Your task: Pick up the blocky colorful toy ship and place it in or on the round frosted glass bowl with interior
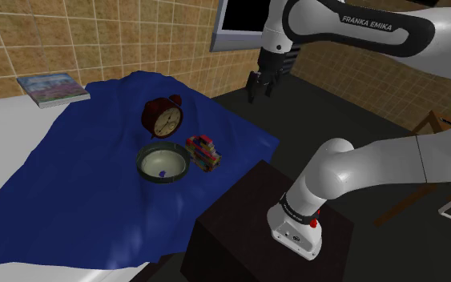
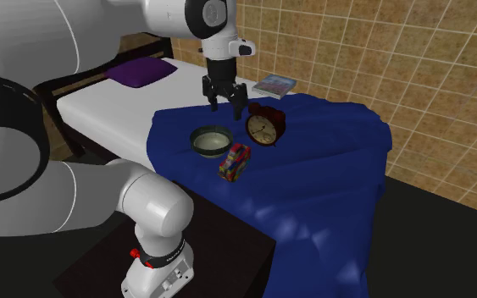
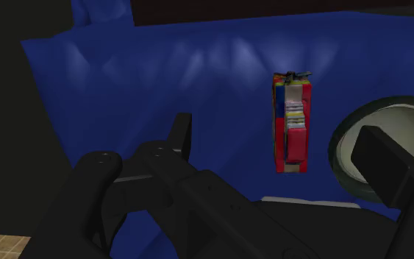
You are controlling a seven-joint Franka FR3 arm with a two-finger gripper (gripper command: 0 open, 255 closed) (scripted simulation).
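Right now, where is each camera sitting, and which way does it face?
Shoulder view: beside the stand, looking down on the cloth; arm and tool show.
Second exterior view: near the arm's base, facing the tiled wall; arm and tool show.
Wrist view: on the tool, looking at the ship; both fingers show.
All share ship and bowl.

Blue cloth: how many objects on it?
3 on the blue cloth: red alarm clock at the back, round bowl in front of it, toy ship at the bowl's right in the shoulder view. Folds could hide something small.
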